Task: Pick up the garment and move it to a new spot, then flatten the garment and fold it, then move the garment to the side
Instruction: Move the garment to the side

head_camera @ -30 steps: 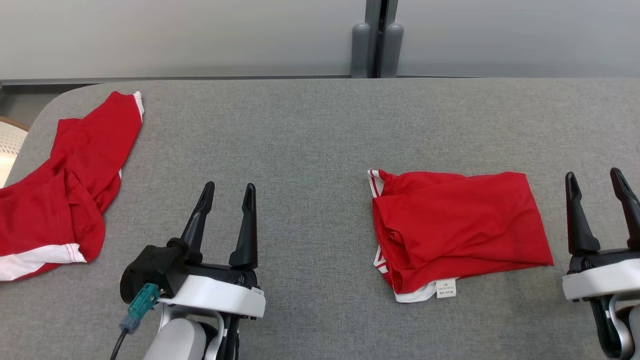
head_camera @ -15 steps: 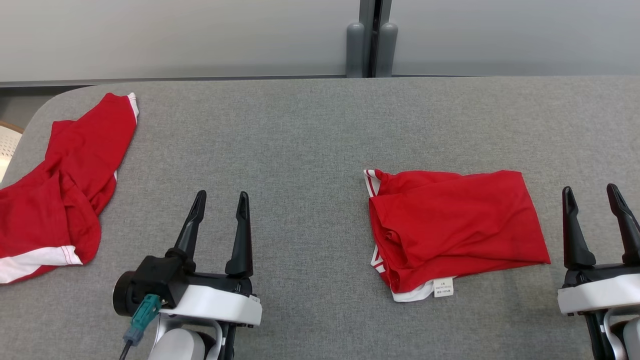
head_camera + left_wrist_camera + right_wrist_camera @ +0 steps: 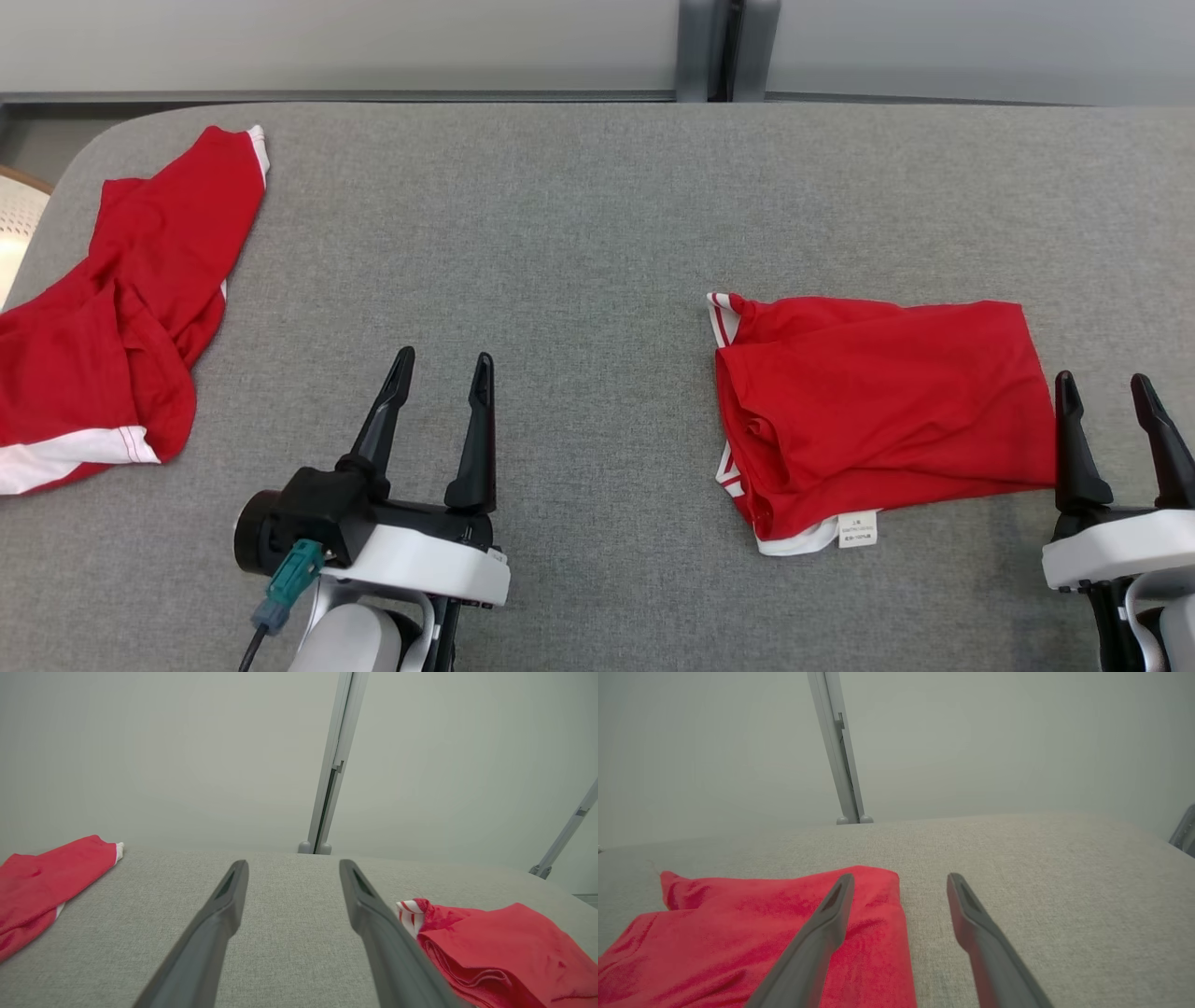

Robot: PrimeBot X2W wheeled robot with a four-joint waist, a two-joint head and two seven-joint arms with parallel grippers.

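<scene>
Two red garments lie on the grey surface (image 3: 579, 261): one folded garment (image 3: 878, 420) right of centre, label at its near edge, and one crumpled garment (image 3: 121, 317) at the left end, well apart from it. My two grippers are both released, fingers spread. The left gripper (image 3: 443, 359) stands between the two garments, and the right gripper (image 3: 1102, 381) is at the folded garment's right edge.

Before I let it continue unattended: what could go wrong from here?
The open right gripper is at the right edge of the folded garment; moving it could snag the cloth and undo the fold. The crumpled garment lies by the left edge of the table; a loose grasp might drag it off.
</scene>
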